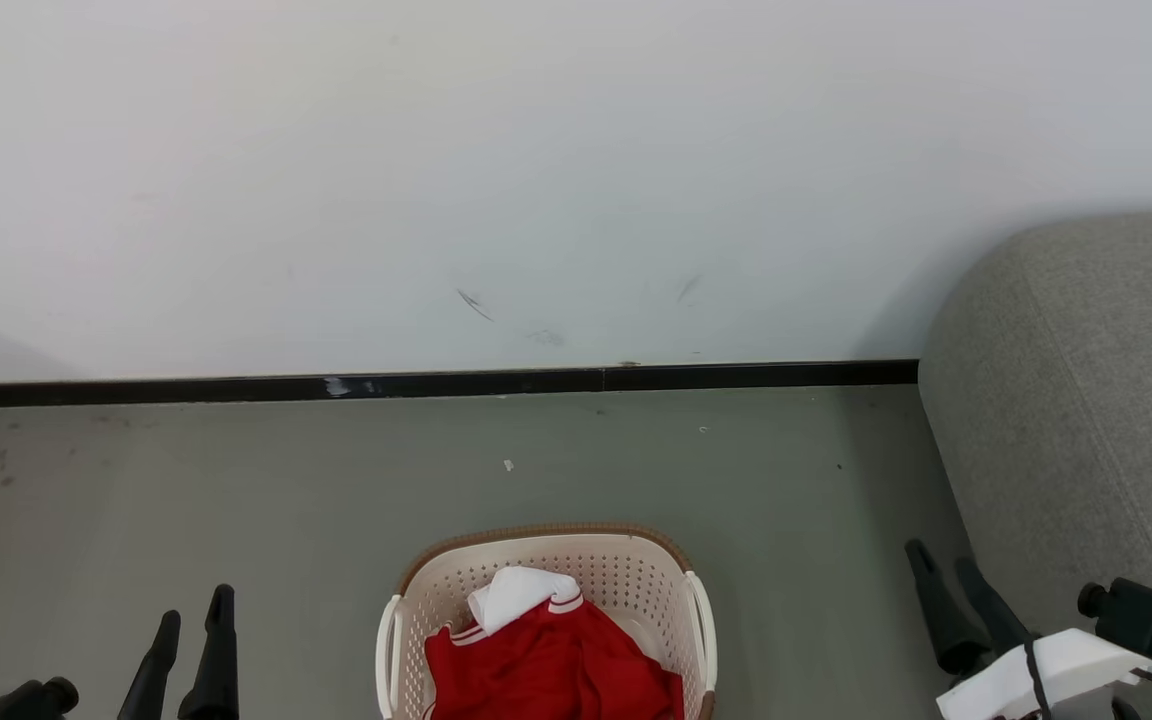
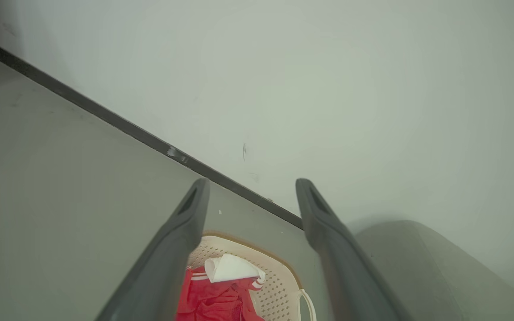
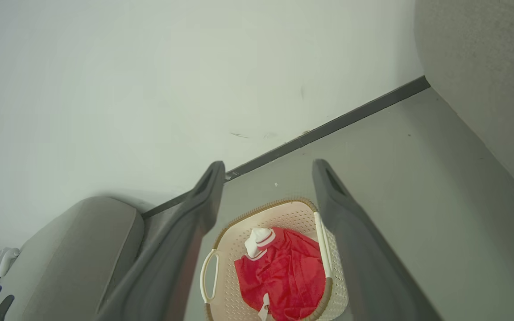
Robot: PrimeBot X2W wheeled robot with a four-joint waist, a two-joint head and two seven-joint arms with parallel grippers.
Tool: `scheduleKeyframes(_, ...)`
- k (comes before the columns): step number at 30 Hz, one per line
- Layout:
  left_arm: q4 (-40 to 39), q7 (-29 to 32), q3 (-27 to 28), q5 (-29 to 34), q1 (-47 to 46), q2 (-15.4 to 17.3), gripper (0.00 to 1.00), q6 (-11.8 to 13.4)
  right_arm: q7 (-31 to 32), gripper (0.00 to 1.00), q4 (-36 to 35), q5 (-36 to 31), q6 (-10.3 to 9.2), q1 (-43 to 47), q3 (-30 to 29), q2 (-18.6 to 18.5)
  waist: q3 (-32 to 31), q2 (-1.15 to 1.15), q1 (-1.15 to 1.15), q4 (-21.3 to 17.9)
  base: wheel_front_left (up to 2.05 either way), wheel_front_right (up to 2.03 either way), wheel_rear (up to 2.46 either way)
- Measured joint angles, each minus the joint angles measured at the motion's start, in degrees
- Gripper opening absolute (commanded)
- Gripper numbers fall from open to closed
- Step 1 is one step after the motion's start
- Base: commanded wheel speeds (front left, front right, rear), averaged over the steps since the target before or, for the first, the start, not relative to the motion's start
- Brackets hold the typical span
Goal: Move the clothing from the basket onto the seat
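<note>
The cream basket (image 1: 626,575) stands on the floor at the bottom centre of the head view, with the red clothing (image 1: 551,665) bunched inside and a white collar on top. My left gripper (image 1: 196,608) hangs open to the basket's left, with nothing in it. My right gripper (image 1: 941,557) is open to its right, beside the grey seat (image 1: 1086,400). Each wrist view looks out between spread fingers: the left gripper (image 2: 252,183) to the left of the basket (image 2: 279,285) and clothing (image 2: 212,301), the right gripper (image 3: 269,164) to the right of the basket (image 3: 239,247) and clothing (image 3: 283,276).
A pale wall (image 1: 576,180) with a black skirting strip (image 1: 436,384) runs behind the basket. Grey floor (image 1: 236,480) lies all around it. The seat (image 3: 484,67) rises at the right of the right wrist view, and another rounded grey upholstered shape (image 3: 83,249) sits at its lower left.
</note>
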Motion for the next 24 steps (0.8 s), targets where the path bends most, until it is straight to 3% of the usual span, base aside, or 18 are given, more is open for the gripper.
scheduleKeyframes(9, -1.3, -1.9, -0.3, 8.9, 0.1, -0.1, 1.0, 0.1, -1.6, 1.0, 1.2, -8.7, 0.02, 0.0, 1.2, 0.2, 0.4, 0.0, -0.23, 0.4, 0.0, 0.0, 0.0)
scheduleKeyframes(24, -4.2, -4.9, 0.6, 21.8, 1.2, 0.0, 1.0, 0.5, -4.5, 1.0, 1.8, -22.1, 0.03, 0.0, 1.9, 1.2, 1.3, 0.0, -0.28, -0.2, 0.0, 0.0, 0.0)
